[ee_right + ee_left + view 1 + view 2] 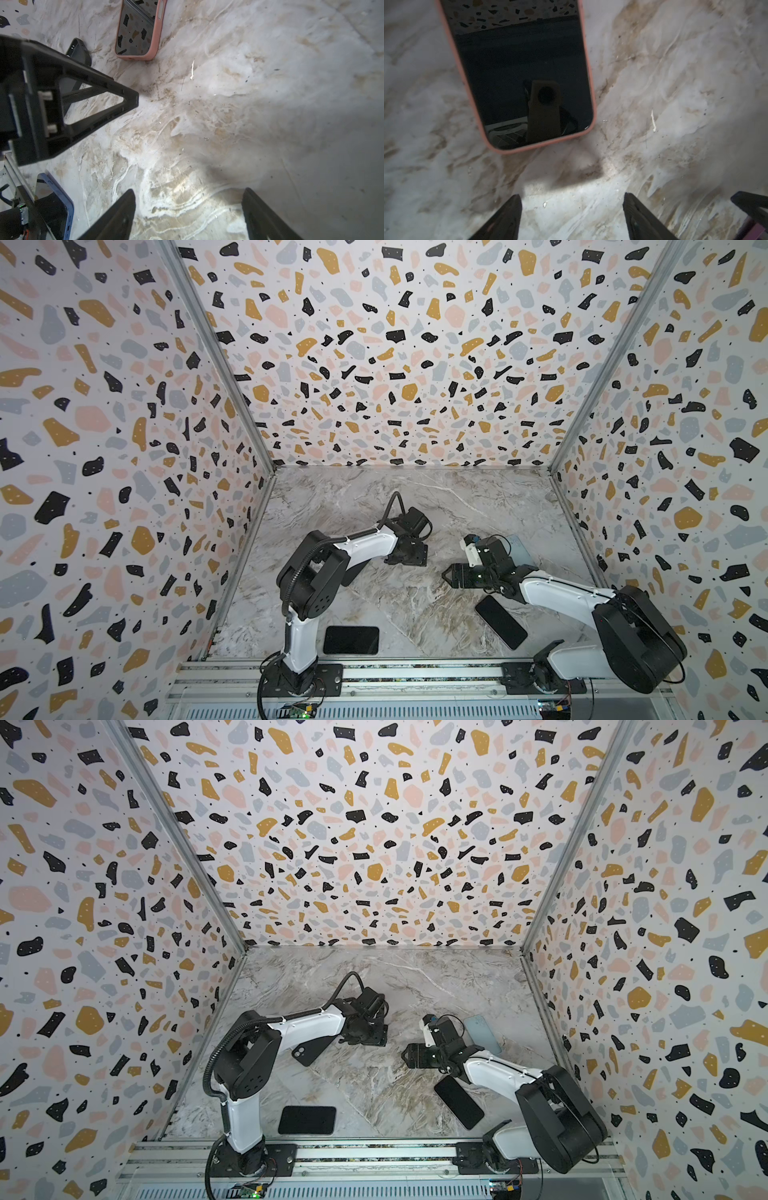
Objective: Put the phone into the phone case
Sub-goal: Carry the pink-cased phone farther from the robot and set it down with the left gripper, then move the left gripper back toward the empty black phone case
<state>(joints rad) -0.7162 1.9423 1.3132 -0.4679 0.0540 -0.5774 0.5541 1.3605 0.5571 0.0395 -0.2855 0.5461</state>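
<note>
Terrazzo-patterned walls [124, 406] close in a marble table [415, 614] on three sides. Near the front edge, left of the middle, a dark phone [351, 640] lies flat with its long side along that edge; the right wrist view shows a blue rim around it. Further back, an empty black case [306, 1052] with a camera cut-out lies partly under the left arm's forearm. The left end effector [572, 195] hangs over the middle of the table with its fingers spread apart and only bare marble between them. Just beyond its fingertips, and not touching them, lies a phone in a pink case [519, 72], screen up; the arm hides it in both top views. The right end effector [189, 190] points toward the left one from close by, its fingers likewise wide apart over bare marble and holding nothing. A bare black phone [500, 621] lies flat and diagonal toward the front right corner, its far end tucked under the right arm. Behind that arm, near the right edge, rests a pale grey-blue case [482, 1033].
</note>
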